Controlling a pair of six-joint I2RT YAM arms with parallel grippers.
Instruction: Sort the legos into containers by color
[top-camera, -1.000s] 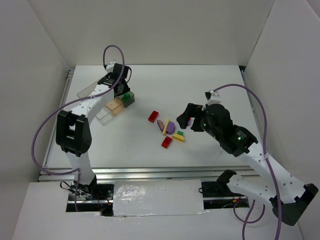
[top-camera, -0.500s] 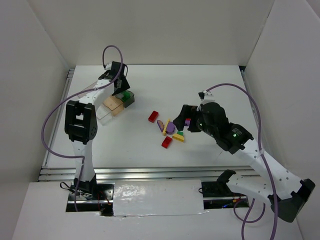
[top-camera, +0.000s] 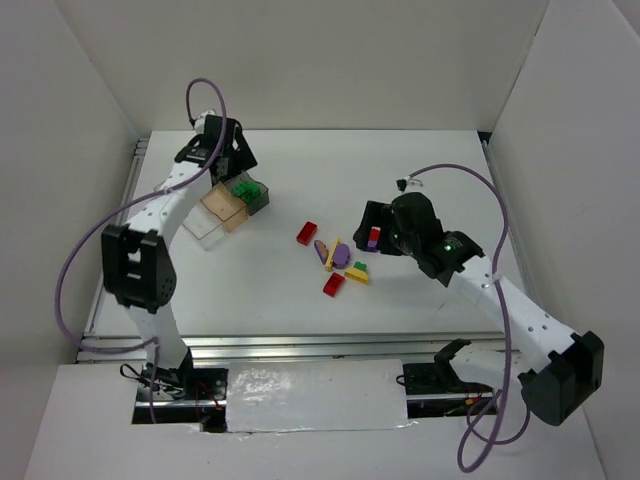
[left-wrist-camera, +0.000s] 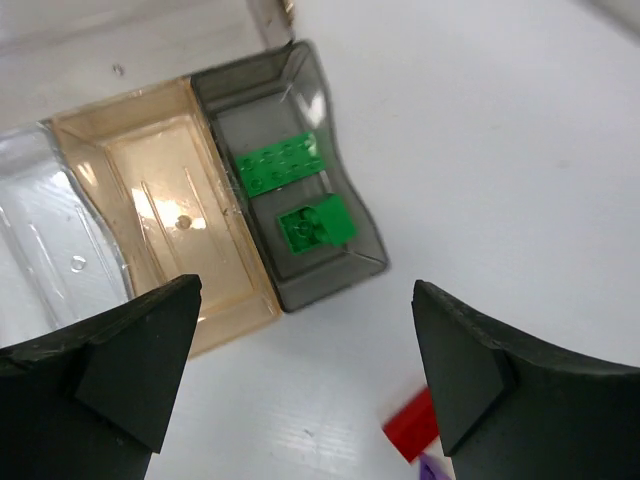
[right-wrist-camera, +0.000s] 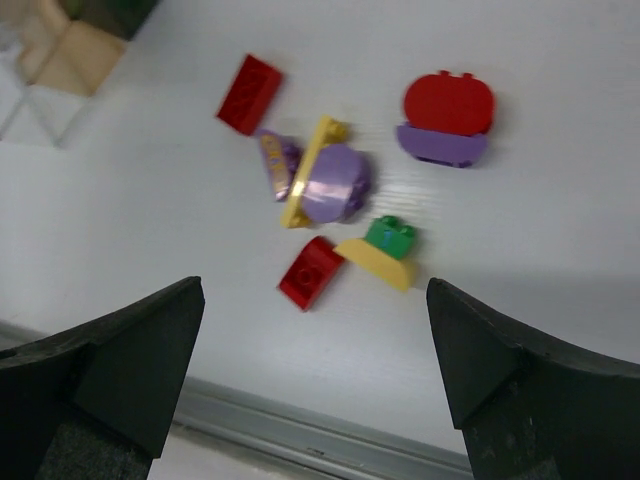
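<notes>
My left gripper hangs open and empty above the tray, near its smoky grey compartment. Two green legos lie in that compartment. The tan compartment and the clear one hold nothing. My right gripper is open over the loose pile: two red bricks, a purple piece with a yellow bar, a green brick on a yellow slope, and a red-and-purple piece.
White walls stand on three sides of the table. A metal rail runs along the near edge, just below the pile in the right wrist view. A red brick shows beside my left gripper's right finger.
My left gripper has opened and drawn back from the grey compartment, where a second green brick now lies. My right arm has come down over the pile.
</notes>
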